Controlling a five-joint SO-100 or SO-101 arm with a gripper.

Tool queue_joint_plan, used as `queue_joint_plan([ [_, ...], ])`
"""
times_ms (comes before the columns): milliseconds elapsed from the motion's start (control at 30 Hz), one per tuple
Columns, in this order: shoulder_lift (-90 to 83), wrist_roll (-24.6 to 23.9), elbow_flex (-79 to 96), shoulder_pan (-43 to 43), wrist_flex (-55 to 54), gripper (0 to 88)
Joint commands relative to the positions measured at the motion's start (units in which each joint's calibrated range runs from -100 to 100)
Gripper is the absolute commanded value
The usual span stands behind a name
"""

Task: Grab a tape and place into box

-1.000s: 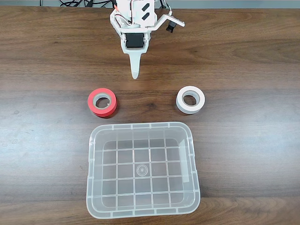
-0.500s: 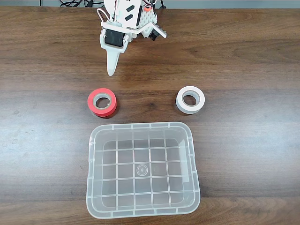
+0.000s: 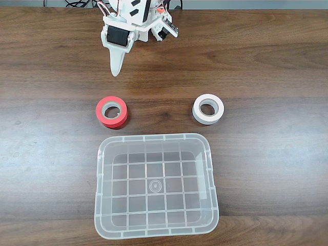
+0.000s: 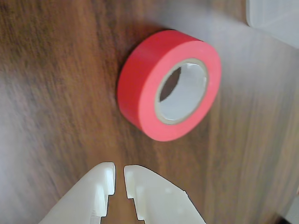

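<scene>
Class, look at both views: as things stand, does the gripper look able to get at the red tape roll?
Probably yes. The gripper points at the red tape roll, which lies flat with bare wooden table between them. The white roll and clear box sit aside. Its fingers are nearly closed, so they would need opening first.

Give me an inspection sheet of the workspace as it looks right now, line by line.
Surface: dark wooden table, bare around the items.
Job's things: red tape lying flat, apart from the box; clear box open and empty.
Clutter: white tape lying flat, right of the red one in the fixed view.
Grippers: gripper above the table short of the red tape, fingertips nearly together, holding nothing.
Cables: dark wires at the table's far edge.
Surroundings: nothing seen.
</scene>
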Motion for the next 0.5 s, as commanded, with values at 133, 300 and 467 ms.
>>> queue_joint_plan([
  [133,25.61,0.25,-27.39,0.70,-1.10,1.5],
  [300,39.37,-0.18,-39.48,0.70,3.01,1.5],
  [467,49.50,-0.18,-43.77,2.09,3.52,1.5],
])
